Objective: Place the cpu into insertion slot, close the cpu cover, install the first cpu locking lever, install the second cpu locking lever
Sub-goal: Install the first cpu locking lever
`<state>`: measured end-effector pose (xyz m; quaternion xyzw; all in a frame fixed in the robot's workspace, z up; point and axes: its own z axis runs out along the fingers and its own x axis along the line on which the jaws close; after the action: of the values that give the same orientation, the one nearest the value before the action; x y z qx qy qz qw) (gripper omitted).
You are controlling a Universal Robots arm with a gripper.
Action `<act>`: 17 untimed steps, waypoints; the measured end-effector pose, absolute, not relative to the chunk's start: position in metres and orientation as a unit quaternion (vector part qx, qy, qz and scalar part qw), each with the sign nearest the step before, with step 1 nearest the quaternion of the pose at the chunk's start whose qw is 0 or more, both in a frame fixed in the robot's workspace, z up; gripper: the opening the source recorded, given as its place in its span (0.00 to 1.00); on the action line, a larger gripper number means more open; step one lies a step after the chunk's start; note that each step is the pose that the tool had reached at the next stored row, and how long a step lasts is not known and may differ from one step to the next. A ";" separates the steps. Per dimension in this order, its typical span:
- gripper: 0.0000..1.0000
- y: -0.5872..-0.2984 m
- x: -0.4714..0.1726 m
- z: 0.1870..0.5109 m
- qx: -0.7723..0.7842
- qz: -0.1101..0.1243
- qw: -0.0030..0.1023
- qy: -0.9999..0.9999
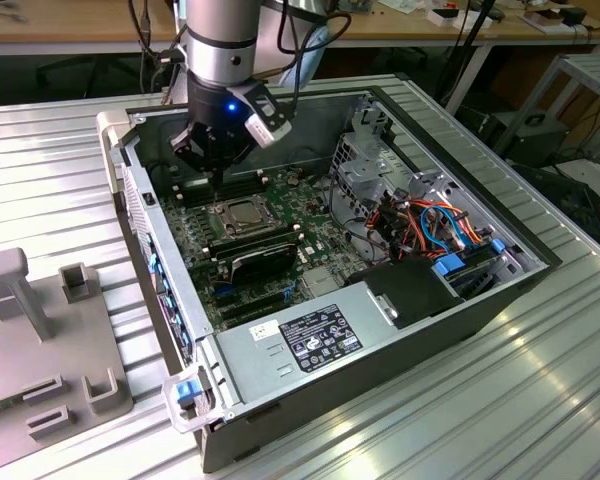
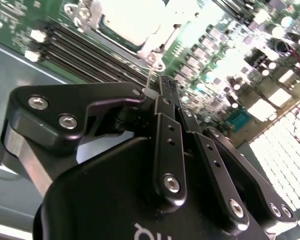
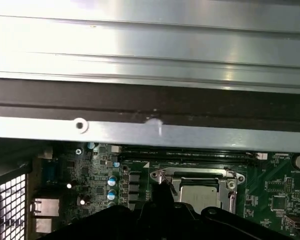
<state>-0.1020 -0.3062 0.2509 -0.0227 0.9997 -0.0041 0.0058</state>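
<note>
The cpu (image 1: 242, 212) lies flat in the insertion slot (image 1: 221, 224) on the green board inside the open computer case, its silvery top facing up. In the first wrist view the cpu cover (image 3: 190, 174) lies down as a metal frame around the cpu (image 3: 199, 194). A thin wire lever (image 3: 170, 186) runs along one corner of it. My gripper (image 1: 218, 188) hangs just behind the socket on the exterior view's left, fingers together and holding nothing. Its tip (image 3: 162, 194) is close to that lever corner. In the second wrist view the gripper (image 2: 165, 84) points at the board beside the cpu (image 2: 125, 20).
Long black memory slots (image 1: 242, 182) run behind the socket, and a black card (image 1: 265, 255) lies in front of it. A power supply (image 1: 320, 335), drive cage (image 1: 365, 160) and cable bundle (image 1: 430, 225) fill the case's right. The case wall (image 3: 150, 132) rises close by. A grey fixture (image 1: 40, 340) stands outside.
</note>
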 end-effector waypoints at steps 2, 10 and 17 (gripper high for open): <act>0.11 -0.305 -0.096 0.250 -0.023 -0.004 0.006 1.000; 0.11 -0.304 -0.089 0.249 -0.023 -0.004 0.006 1.000; 0.11 -0.304 -0.089 0.249 -0.023 -0.004 0.006 1.000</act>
<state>-0.0887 -0.3043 0.2487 -0.0228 0.9997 -0.0041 0.0058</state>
